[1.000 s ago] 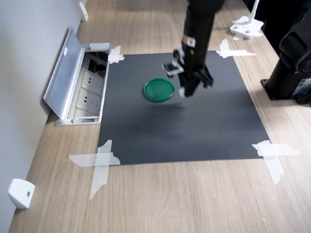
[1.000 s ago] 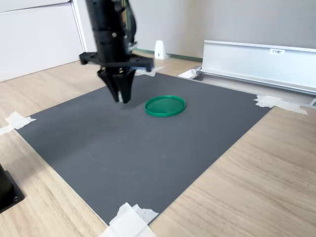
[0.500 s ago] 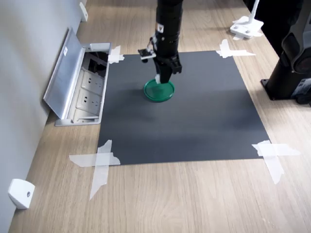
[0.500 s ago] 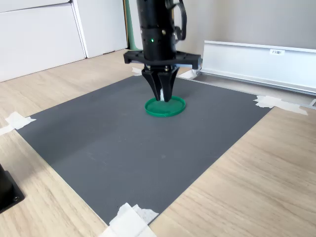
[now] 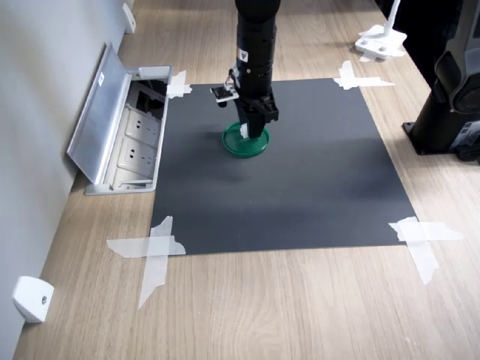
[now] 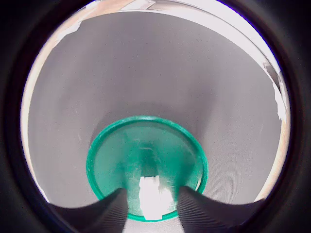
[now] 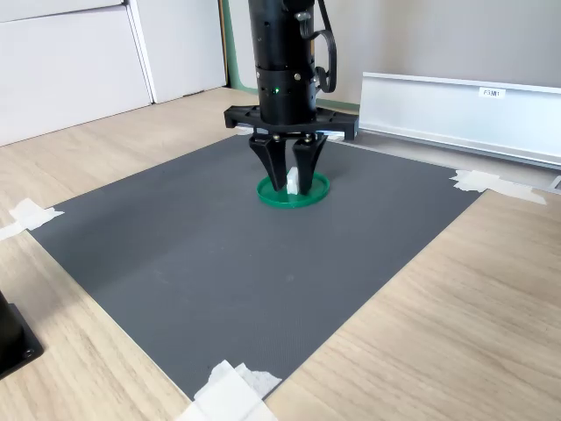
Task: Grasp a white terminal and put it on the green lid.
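The white terminal (image 6: 151,196) is seen between the two dark fingers (image 6: 104,208) of the gripper (image 7: 292,187), just over the green lid (image 6: 146,145); whether it is pinched or merely flanked cannot be told (the fingers stand a little apart around it). The lid is found slightly above the middle of the first exterior view, on a dark mat (image 5: 315,187) taped at its corners to a wooden table (image 5: 300,300). An open socket box (image 5: 124,131) is shown at the first exterior view's left.
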`<state>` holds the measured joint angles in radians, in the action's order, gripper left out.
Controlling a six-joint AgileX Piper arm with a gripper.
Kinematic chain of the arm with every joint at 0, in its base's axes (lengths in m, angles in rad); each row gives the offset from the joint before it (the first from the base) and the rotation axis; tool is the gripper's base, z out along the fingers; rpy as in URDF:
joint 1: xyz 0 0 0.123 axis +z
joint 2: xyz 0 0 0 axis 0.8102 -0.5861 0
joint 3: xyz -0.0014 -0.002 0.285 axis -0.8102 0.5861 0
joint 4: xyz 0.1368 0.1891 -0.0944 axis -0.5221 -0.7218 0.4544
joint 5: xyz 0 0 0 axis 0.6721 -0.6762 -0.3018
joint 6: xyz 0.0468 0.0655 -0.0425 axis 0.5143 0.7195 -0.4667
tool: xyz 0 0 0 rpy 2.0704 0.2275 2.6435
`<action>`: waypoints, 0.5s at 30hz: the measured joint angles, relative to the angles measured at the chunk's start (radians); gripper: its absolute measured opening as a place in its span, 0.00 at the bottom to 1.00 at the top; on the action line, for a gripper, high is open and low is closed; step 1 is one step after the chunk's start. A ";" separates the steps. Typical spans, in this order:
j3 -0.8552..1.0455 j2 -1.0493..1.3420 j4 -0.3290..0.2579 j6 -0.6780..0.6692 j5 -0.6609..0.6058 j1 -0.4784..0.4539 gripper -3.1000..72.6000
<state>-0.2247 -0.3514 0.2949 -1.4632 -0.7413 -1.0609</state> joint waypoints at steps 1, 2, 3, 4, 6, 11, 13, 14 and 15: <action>0.000 0.000 0.000 0.000 0.001 0.000 0.73; 0.000 0.000 0.000 0.000 0.001 0.000 0.78; 0.000 0.000 0.000 0.000 0.000 0.000 0.82; 0.000 0.000 0.000 0.001 -0.003 0.000 0.85; 0.000 0.005 0.000 0.006 -0.019 0.000 0.88; 0.000 0.094 -0.011 0.011 -0.030 0.000 0.87; 0.000 0.151 -0.018 0.008 -0.025 0.000 0.81; 0.000 0.179 -0.026 0.005 -0.022 0.000 0.76; 0.000 0.206 -0.035 0.002 -0.021 0.000 0.71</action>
<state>-0.2247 -0.1453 0.2600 -1.4613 -0.7621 -1.0609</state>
